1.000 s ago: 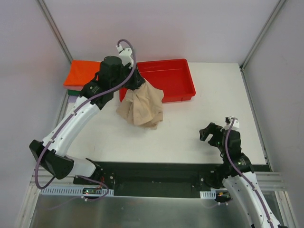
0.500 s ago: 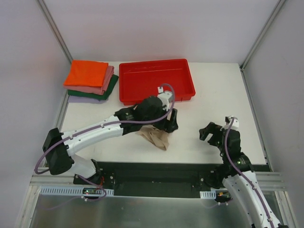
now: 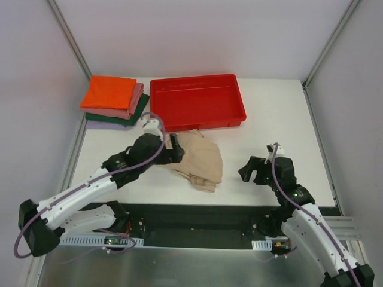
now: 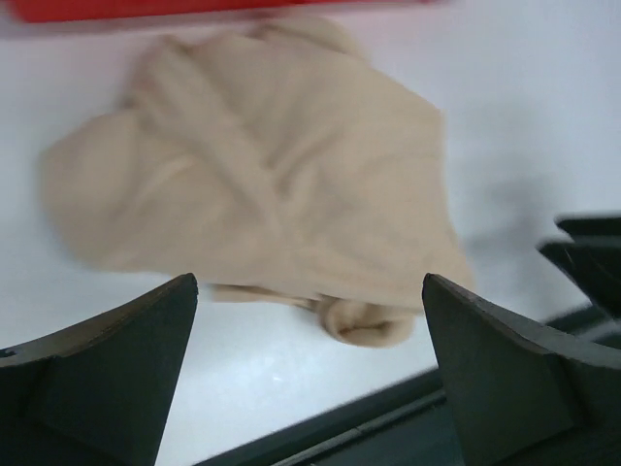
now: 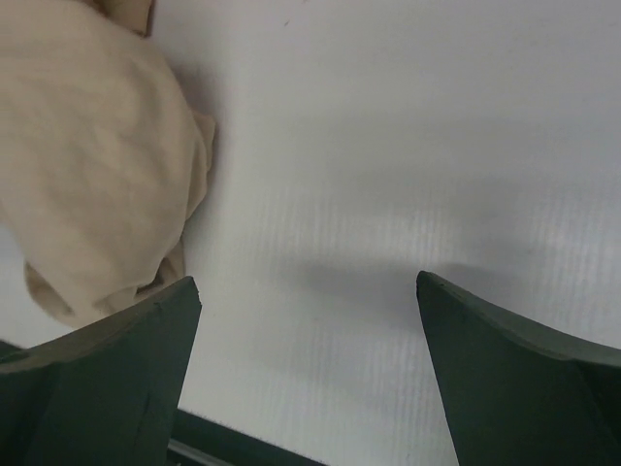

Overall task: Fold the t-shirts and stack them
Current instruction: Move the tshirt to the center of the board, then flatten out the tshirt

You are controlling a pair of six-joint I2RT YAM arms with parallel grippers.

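Dropped from the left hand (image 3: 176, 149), the beige shirt (image 3: 197, 160) now lies crumpled on the counter (image 3: 269, 125); both hands gape empty, the right hand (image 3: 250, 170) near, presumably ready to spread it.

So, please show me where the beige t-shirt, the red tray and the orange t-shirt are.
beige t-shirt (image 3: 202, 160), top external view, middle of the crumpled cloth.
red tray (image 3: 194, 104), top external view, bare floor inside.
orange t-shirt (image 3: 109, 91), top external view, centre of the top folded layer.

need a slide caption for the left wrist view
Open left gripper facing a crumpled beige shirt on the table, red tray behind
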